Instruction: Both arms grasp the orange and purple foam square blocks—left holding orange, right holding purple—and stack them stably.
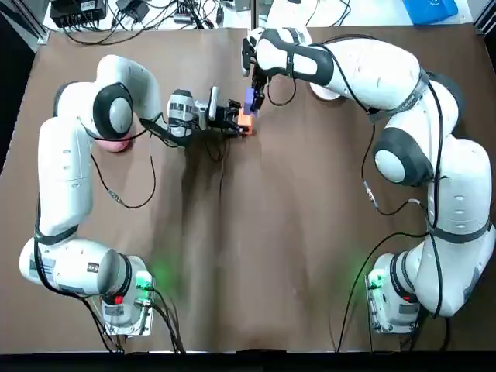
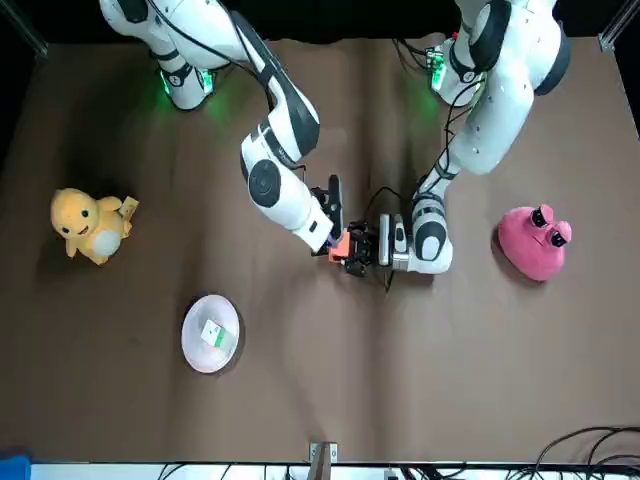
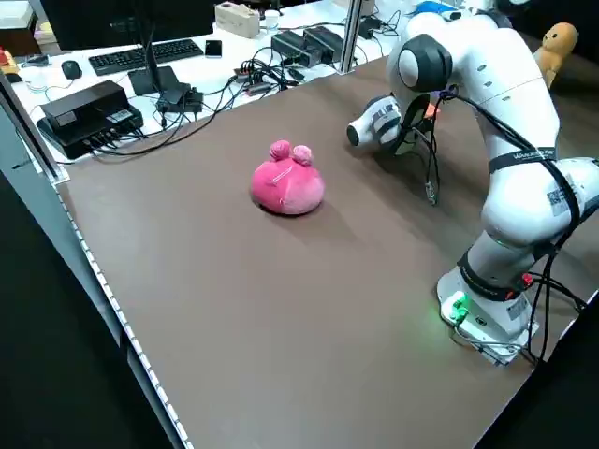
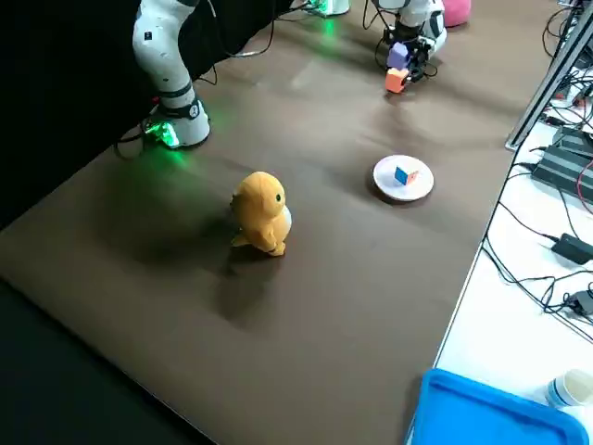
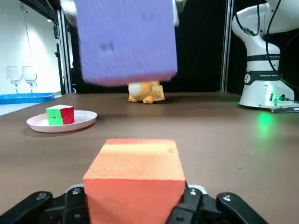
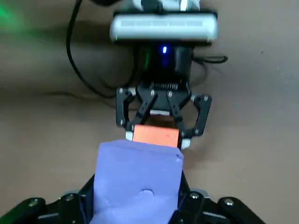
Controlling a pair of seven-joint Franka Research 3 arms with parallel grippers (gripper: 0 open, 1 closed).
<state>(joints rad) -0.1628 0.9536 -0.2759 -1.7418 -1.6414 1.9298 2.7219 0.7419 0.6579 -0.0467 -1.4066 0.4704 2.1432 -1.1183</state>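
Observation:
My left gripper (image 1: 240,121) lies sideways low over the table, shut on the orange foam block (image 1: 246,122). In the left wrist view the orange block (image 5: 135,175) sits between the fingers, with the purple block (image 5: 126,39) hanging just above it and a gap between them. My right gripper (image 1: 252,101) comes down from above, shut on the purple block (image 1: 249,98). From the right wrist, the purple block (image 6: 138,175) covers most of the orange block (image 6: 155,135). The right side view shows purple (image 4: 398,56) above orange (image 4: 396,82).
A pink plush (image 1: 115,143) lies by the left arm's elbow. A yellow duck plush (image 2: 90,225) and a white plate (image 2: 190,345) holding a small coloured cube (image 2: 212,333) sit on the right arm's side. Cables and electronics lie beyond the table's far edge.

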